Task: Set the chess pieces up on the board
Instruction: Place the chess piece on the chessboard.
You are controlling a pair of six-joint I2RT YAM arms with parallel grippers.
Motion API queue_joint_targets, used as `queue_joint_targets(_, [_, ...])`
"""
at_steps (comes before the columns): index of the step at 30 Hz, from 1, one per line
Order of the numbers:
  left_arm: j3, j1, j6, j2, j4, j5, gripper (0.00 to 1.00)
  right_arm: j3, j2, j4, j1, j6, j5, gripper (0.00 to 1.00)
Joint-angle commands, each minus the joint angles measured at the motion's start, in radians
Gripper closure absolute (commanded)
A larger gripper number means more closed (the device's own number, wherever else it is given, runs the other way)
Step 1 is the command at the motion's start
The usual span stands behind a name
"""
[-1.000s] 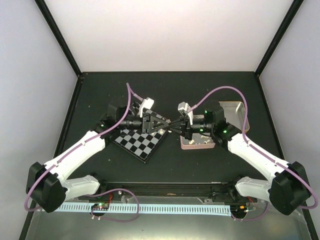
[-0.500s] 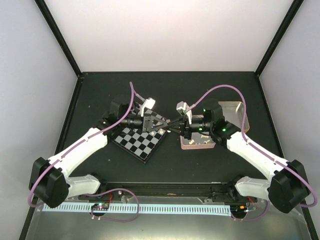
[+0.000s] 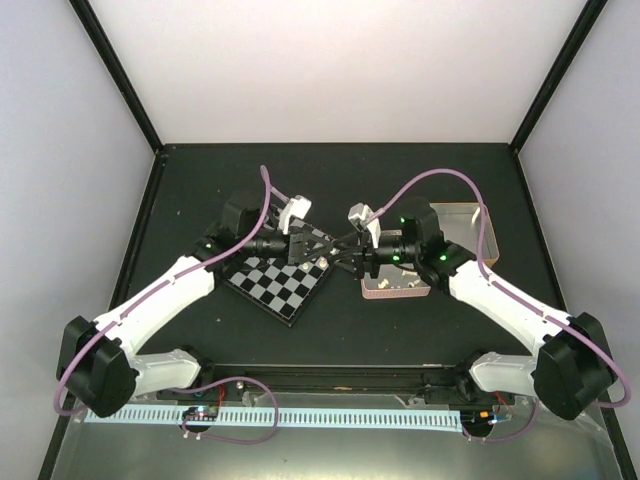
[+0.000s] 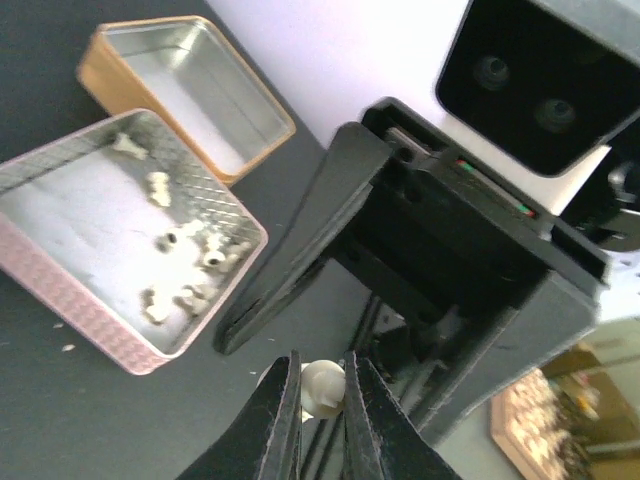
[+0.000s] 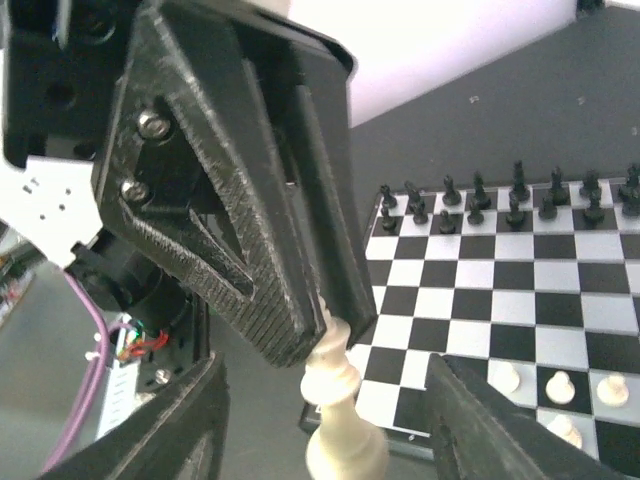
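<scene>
The board (image 3: 268, 282) lies turned like a diamond on the dark table (image 3: 200, 180). Along one side of the board stand two rows of small black pieces (image 5: 480, 205). On the opposite side stand a few white chess pieces (image 5: 560, 385), each on its own square. The squares in the middle of the board are bare.

At the right corner of the board the two arms meet tip to tip, above the table. The left pincer (image 4: 323, 357) comes from the board's left side and its two fingers are nearly together. They hold one white piece (image 5: 338, 400) by its upper part, so that its wide base hangs free below. This piece is in the air just off the board's edge and touches no square.

The right pincer (image 5: 328, 368) reaches in from the board's right side and faces the left one. Its fingers stand wide, one on each side of the hanging piece, and they do not touch it.

To the right of the board, near it but apart, lies a shallow pink tin (image 4: 60, 290) with several loose white pieces (image 4: 195, 255) in it. Farther right of the board, just beside the pink tin, is a gold tin (image 4: 95, 75).
</scene>
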Motion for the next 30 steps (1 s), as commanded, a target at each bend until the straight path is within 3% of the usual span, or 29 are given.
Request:
queue_joint_targets(1, [0.034,-0.005,0.093,-0.046,-0.112,-0.208,0.98,-0.004,-0.002,0.011,0.007,0.005,0.094,0.40])
queue_joint_targets(6, [-0.015,-0.004,0.124,-0.087,-0.184,-0.455,0.98,-0.019,-0.001,0.018,0.004,0.038,0.234,0.25])
queue_joint_targets(11, [-0.082,-0.007,0.135,-0.112,-0.214,-0.617,0.98,-0.042,-0.010,0.024,0.005,0.085,0.377,0.21])
queue_joint_targets(19, [-0.184,-0.049,0.122,-0.053,-0.098,-0.694,0.98,-0.094,-0.069,0.053,0.005,0.196,0.640,0.21])
queue_joint_targets(30, [-0.189,-0.129,0.153,0.175,0.110,-0.717,0.98,-0.175,-0.103,0.137,0.005,0.284,0.666,0.21])
